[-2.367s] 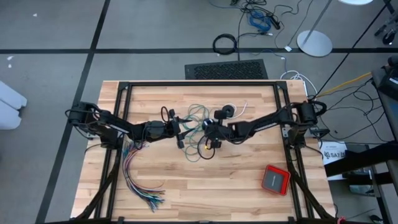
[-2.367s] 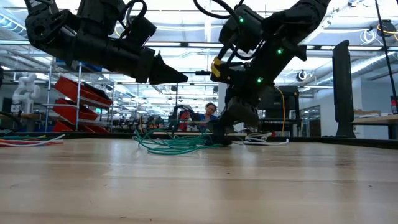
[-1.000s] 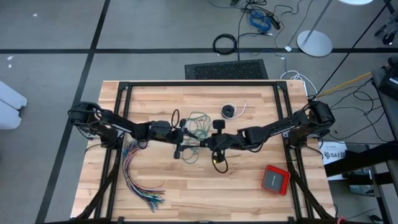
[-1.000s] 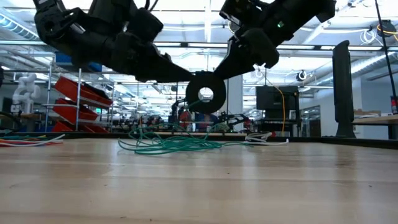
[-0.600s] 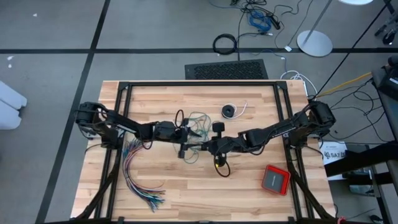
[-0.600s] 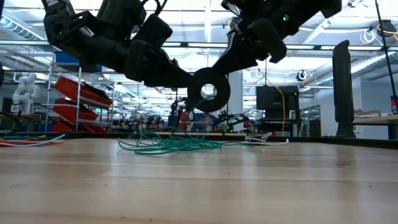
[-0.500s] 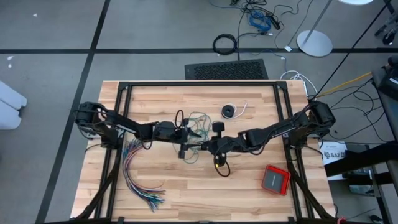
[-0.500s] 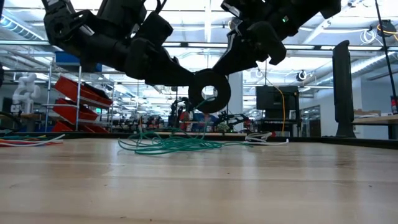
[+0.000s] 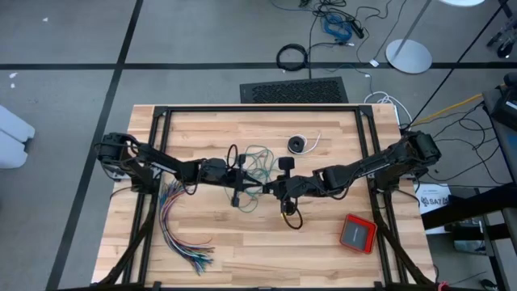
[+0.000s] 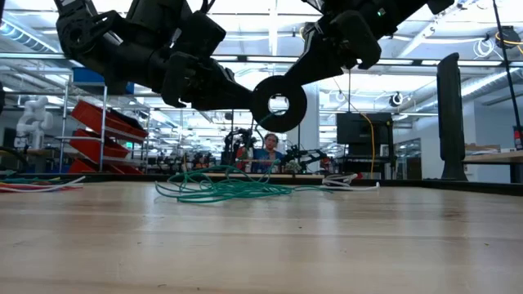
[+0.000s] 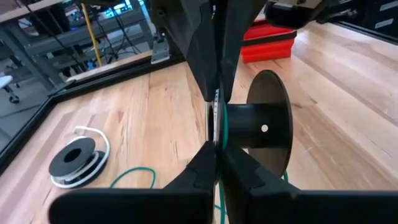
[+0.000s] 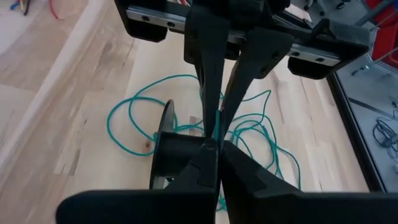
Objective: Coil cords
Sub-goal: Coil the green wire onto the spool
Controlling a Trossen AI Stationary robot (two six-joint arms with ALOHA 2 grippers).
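Green cord [image 9: 257, 158] lies loose mid-surface while the left gripper [image 9: 246, 179] jaws pinch its end against the black spool [image 10: 279, 104] held in the right gripper [image 9: 275, 187] jaws, so keep tension steady for winding.

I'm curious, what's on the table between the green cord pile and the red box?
Mostly bare wood in the high view; only the right tool and its arm hang above that stretch, between the green cord and red box.

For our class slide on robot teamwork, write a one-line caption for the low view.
Both grippers meet above the table, the right gripper holding a black spool beside the left gripper, over the loose teal-green cord.
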